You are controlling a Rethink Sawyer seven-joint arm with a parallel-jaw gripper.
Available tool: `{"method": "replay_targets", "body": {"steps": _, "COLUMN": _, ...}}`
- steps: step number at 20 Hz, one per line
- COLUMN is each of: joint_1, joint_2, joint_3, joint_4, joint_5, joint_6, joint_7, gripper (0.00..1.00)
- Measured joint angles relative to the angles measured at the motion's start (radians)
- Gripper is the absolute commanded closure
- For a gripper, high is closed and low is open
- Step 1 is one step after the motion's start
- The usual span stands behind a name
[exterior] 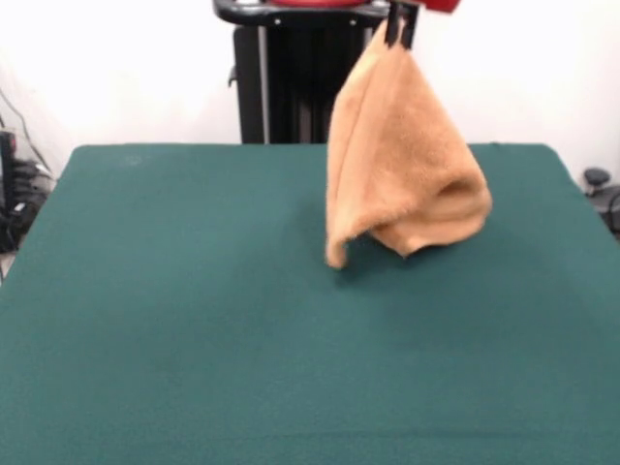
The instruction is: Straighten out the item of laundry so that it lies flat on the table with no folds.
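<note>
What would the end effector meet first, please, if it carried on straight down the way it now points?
Probably the table. The end effector points down, shut on the towel hanging beneath it, so the towel's lowest corner would likely touch first, though depth is unclear.

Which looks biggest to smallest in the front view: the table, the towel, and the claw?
1. Table, filling most of the view.
2. Towel, hanging from the claw.
3. Claw, only its dark tips showing at the top edge.

The ranking holds only for the claw's visible part.
</note>
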Motion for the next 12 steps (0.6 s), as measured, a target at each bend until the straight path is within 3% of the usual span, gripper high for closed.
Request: {"method": "replay_targets", "body": {"steps": 12, "joint_1": -0.009, "joint_2": -0.081, "joint_3": 0.0, "joint_4": -0.076, "joint_5": 0.012, "joint_6": 0.21, "joint_7": 0.0, "gripper": 1.0}}
